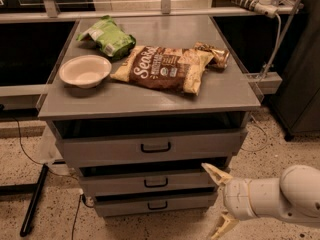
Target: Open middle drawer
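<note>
Extending in from the 4 o'clock edge, the white arm (300, 191) lies nearly level, its wrist pointing left toward the grey cabinet. The claw (218, 200) is spread wide and holds nothing. The middle drawer (125, 184), 2nd of 3, sits at 9 o'clock from the claw. 1 finger rises close to the drawer's right end, the other angles toward the floor. The black handle (156, 182) is untouched. On the counter (230, 91) rest a bowl (85, 70), a green bag (106, 36) and a brown chip bag (162, 69).
</note>
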Robot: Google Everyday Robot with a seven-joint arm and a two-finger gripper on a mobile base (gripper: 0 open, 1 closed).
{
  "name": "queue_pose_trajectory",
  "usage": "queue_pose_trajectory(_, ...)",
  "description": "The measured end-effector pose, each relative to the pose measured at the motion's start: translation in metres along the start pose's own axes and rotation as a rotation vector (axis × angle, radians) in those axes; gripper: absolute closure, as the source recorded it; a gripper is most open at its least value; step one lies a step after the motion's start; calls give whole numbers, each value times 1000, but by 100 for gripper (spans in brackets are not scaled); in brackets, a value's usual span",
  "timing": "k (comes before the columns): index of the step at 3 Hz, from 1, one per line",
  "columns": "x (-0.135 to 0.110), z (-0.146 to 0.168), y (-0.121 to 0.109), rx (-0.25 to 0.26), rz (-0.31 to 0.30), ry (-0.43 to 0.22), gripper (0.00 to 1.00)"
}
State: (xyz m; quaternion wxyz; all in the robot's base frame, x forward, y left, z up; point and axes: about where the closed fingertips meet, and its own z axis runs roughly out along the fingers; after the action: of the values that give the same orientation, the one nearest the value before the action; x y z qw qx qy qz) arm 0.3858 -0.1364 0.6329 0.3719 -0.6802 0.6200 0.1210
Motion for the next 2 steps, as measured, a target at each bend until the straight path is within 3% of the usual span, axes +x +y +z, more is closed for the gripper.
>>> queue_pose_trajectory(1, 39, 29, -17, 25, 1, 37, 0)
queue_pose_trajectory(2, 84, 47, -42, 38, 39, 88, 0)
